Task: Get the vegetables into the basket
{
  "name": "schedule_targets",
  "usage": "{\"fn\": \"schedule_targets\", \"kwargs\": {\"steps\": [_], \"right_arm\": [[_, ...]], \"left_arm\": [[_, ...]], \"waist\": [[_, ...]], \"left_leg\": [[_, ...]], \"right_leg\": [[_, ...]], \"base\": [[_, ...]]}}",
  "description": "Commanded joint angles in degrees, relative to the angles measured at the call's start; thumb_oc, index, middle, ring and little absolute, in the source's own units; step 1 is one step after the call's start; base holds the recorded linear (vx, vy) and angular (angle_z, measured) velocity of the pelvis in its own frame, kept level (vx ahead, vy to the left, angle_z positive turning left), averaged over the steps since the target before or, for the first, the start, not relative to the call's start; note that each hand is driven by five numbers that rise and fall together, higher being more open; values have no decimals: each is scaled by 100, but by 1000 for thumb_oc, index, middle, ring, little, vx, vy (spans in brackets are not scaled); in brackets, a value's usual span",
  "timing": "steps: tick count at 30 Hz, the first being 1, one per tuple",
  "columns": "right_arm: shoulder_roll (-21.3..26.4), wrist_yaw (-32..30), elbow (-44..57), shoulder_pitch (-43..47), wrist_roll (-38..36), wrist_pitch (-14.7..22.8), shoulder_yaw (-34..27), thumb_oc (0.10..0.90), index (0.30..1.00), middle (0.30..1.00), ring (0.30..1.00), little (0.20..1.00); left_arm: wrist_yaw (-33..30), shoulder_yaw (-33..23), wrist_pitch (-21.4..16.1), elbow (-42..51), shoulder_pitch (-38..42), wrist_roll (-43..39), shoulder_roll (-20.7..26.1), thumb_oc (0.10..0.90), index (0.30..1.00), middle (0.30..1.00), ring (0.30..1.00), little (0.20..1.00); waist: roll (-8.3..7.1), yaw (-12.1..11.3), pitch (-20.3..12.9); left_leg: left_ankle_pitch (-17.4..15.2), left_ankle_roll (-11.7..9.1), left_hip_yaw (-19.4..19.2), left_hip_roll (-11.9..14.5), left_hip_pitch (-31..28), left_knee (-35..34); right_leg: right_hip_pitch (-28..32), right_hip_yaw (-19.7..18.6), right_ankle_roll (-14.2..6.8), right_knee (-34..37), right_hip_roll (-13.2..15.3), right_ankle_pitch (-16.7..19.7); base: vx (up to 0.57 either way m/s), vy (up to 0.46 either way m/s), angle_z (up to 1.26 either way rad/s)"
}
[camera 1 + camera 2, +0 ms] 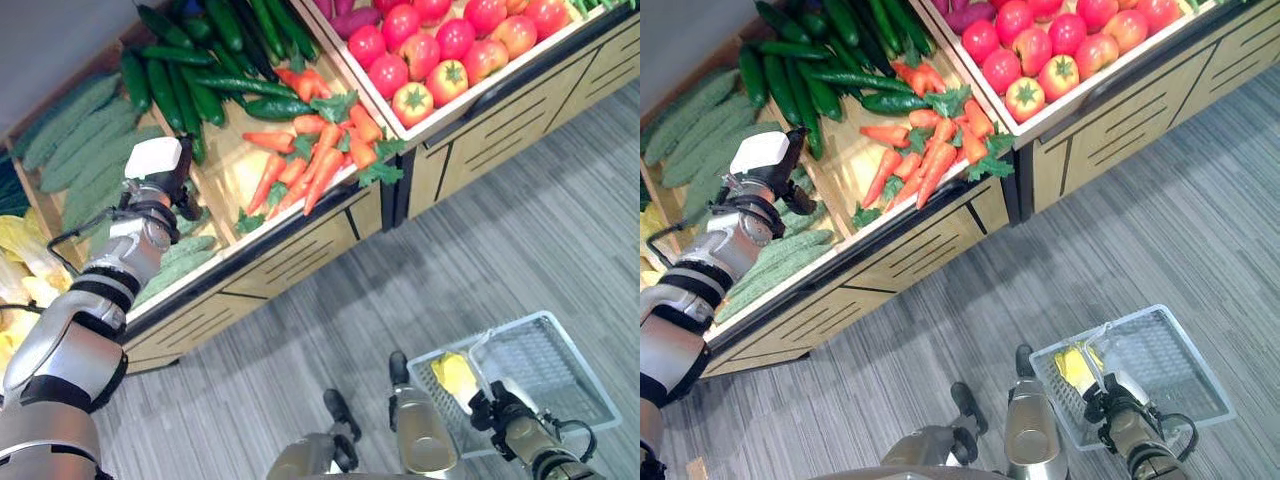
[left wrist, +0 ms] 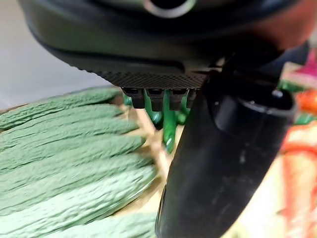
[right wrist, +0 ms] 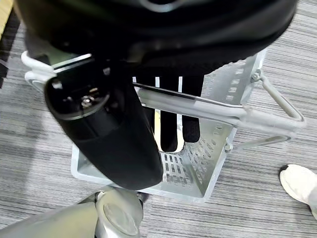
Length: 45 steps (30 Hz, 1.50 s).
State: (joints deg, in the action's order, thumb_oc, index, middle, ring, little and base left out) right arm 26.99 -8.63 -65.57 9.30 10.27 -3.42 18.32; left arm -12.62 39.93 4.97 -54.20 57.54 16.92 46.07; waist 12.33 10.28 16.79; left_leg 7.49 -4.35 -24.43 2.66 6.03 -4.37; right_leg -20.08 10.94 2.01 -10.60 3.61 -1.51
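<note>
Holding the left hand [image 1: 160, 185] above the display stand [image 1: 300, 250], over the divider between the pale ridged gourds [image 1: 90, 150] of the left compartment and the dark cucumbers [image 1: 185, 95] toward the back edge. Cannot tell whether its fingers are straight or curled; can make out no vegetable between them and the black thumb. Gripping with the right hand [image 1: 505, 405], fingers hooked over the handle [image 3: 208, 106] and thumb on the near side, so carrying the basket [image 1: 545, 365] over the floor, well apart from the stand's front edge. Already carrying one yellow vegetable [image 1: 455, 375] at the basket's left end. Leaving everything else on the stand: gourds, cucumbers, carrots [image 1: 320, 155] near the front edge of the middle compartment, tomatoes [image 1: 440, 50] in the right one. Likely to go wrong in three ways. Coming down on the divider rather than squarely on one gourd, and so pinching wood or nudging a neighbour. Closing on a long, ridged, packed gourd off its middle, letting it pivot and slip during the long carry across to the basket. Letting the basket swing or tip from its single-handed hold, with the load at one end, and so missing the drop or spilling the yellow piece.
</note>
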Motion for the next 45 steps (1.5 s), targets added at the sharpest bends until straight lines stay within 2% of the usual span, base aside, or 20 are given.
{"fn": "schedule_targets", "kwargs": {"steps": [1, 6, 10, 12, 13, 15, 16, 19, 33, 45], "right_arm": [[-261, 23, -221, -276, -187, 17, 275, 400, 300, 300, 300, 300], [-244, 67, -176, -248, -233, -19, 314, 400, 300, 300, 300, 300], [-201, 92, -146, -281, -220, -63, 273, 400, 300, 300, 300, 300], [-192, 94, -120, -294, -218, -67, 250, 400, 300, 300, 300, 300], [-141, 97, -116, -286, -204, -81, 211, 400, 300, 300, 300, 300], [-121, 95, -113, -288, -200, -92, 187, 400, 300, 300, 300, 300], [-65, 88, -122, -293, -164, -114, 139, 400, 300, 300, 300, 300], [5, 85, -151, -313, -122, -144, 82, 400, 300, 300, 300, 300], [172, 20, -208, -364, -98, -166, 2, 400, 300, 300, 300, 300], [195, -11, -214, -363, -91, -165, 37, 400, 300, 300, 300, 300]], "left_arm": [[-160, -245, 118, -135, 729, 58, 737, 900, 1000, 1000, 1000, 1000], [13, -125, 32, -109, 800, -64, 878, 900, 1000, 1000, 1000, 1000], [-98, -393, -73, 496, 523, -426, 854, 900, 1000, 1000, 1000, 1000], [-130, -457, -87, 635, 441, -487, 835, 900, 1000, 1000, 1000, 1000], [-165, -529, -102, 850, 327, -538, 770, 900, 1000, 1000, 1000, 1000], [-173, -554, -103, 933, 267, -537, 739, 900, 1000, 1000, 1000, 1000], [-200, -554, -125, 1146, 238, -549, 643, 900, 1000, 1000, 1000, 1000], [-158, -543, -143, 1378, 203, -533, 520, 900, 1000, 1000, 1000, 1000], [-16, -474, -134, 1318, 113, -386, -51, 900, 1000, 1000, 1000, 1000], [78, -524, -75, 1088, -91, -284, -439, 900, 1000, 1000, 1000, 1000]], "waist": [[-26, -116, -477], [91, -158, -456], [334, -182, -415], [382, -172, -411], [481, -152, -409], [511, -143, -409], [590, -105, -408], [682, -39, -412], [781, 190, -385], [896, 211, -418]], "left_leg": [[-396, -22, -25, 95, 218, -63], [-404, -25, -51, 74, 190, -63], [-428, -41, -63, 29, 32, -63], [-431, -42, -65, 22, -3, -63], [-437, -49, -56, 4, -53, -63], [-438, -52, -50, 2, -74, -63], [-439, -67, -41, -4, -116, -63], [-417, -91, -58, 8, -180, -63], [-335, -214, -156, 70, -216, -63], [-246, -269, -229, 127, -112, -63]], "right_leg": [[728, -426, -781, 1560, 149, 532], [752, -475, -787, 1560, 180, 527], [909, -471, -777, 1560, 223, 441], [946, -455, -773, 1560, 230, 420], [1002, -437, -767, 1560, 242, 383], [1027, -426, -764, 1560, 245, 366], [1079, -402, -757, 1560, 243, 323], [1152, -383, -739, 1560, 227, 266], [1085, -528, -720, 1560, 168, 191], [932, -590, -661, 1560, 115, 205]], "base": [[55, 34, -4], [65, 18, -6], [69, -7, 0], [42, -19, 6], [37, -38, 7], [32, -48, 3], [22, -57, 1], [19, -84, 1], [-9, -71, -7], [-20, -55, -7]]}}
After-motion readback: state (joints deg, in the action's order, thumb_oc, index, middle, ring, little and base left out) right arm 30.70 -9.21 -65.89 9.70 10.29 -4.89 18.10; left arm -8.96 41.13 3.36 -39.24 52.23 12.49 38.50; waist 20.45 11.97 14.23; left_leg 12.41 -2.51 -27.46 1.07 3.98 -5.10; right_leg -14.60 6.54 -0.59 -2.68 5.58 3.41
